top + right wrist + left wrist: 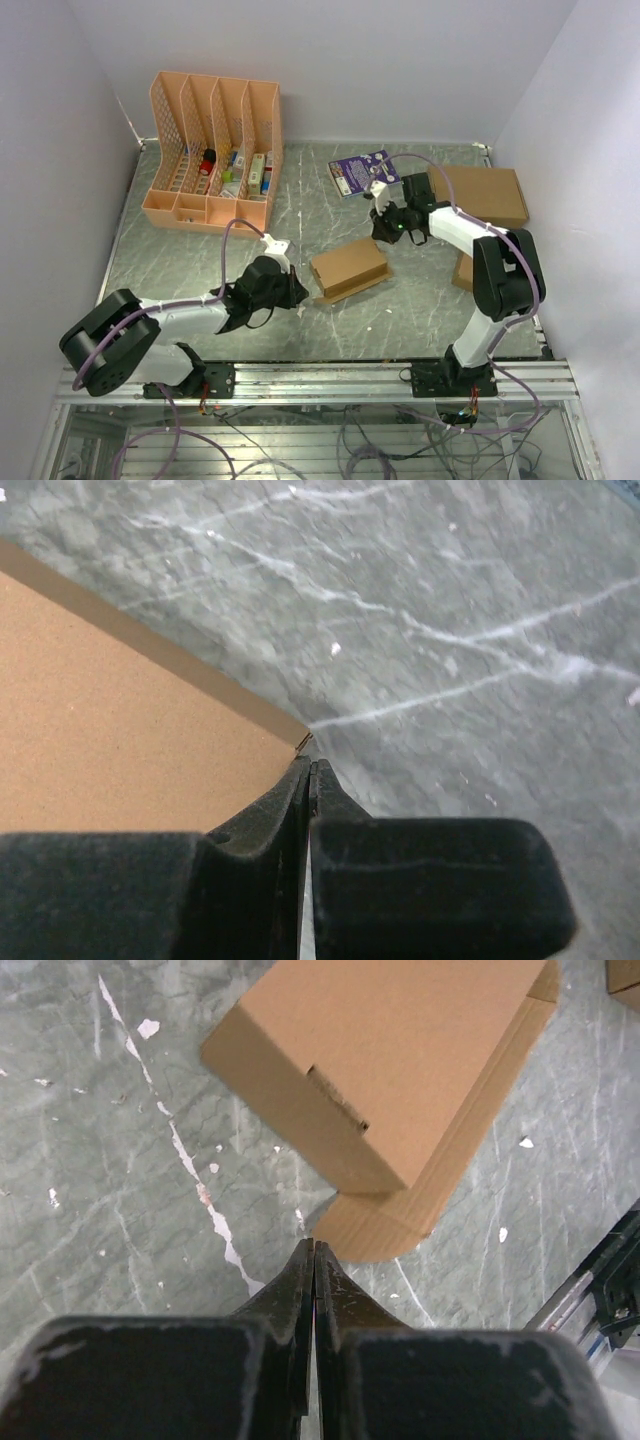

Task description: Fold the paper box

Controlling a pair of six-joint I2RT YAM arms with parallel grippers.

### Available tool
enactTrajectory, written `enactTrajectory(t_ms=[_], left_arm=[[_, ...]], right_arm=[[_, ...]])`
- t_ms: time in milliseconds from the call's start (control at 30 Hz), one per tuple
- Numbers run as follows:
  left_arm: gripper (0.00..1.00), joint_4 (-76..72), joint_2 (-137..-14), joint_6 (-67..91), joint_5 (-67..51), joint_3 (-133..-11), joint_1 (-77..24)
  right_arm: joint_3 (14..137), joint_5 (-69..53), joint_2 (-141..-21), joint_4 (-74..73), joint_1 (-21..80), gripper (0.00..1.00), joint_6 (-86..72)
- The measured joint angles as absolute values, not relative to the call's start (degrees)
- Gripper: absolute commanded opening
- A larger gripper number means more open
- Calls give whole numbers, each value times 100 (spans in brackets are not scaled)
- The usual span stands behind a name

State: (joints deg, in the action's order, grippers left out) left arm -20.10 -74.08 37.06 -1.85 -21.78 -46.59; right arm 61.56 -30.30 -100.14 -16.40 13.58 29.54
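Top external: mounted high, behind left arm (180, 318) and right arm (500, 272), tilted down and forward. Far view, takes in whole marbled table (300, 200). Paper box (348, 268) mid-frame.

Left wrist: sits behind left gripper (314, 1252), looks along it and down at tabletop. Close. Box fills upper frame, seen from its left end.

Right wrist: sits behind right gripper (310, 768), steep downward look. Closest view. Only box corner shows, at left.

Shared: box appears in all three views. Wrist views meet it from opposite ends. Cannot tell whether they share any tabletop patch.
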Motion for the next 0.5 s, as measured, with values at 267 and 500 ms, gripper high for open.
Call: enactTrajectory(t_ms=[267, 500], left_arm=[[7, -2449, -7389, 3822, -263, -2023, -4659], [7, -2731, -7262, 3837, -434, -1938, -4668]], right_arm=[[7135, -2727, -10510, -2060, 2248, 4, 3044], [7769, -3074, -10263, -2252, 2370, 22, 3225]])
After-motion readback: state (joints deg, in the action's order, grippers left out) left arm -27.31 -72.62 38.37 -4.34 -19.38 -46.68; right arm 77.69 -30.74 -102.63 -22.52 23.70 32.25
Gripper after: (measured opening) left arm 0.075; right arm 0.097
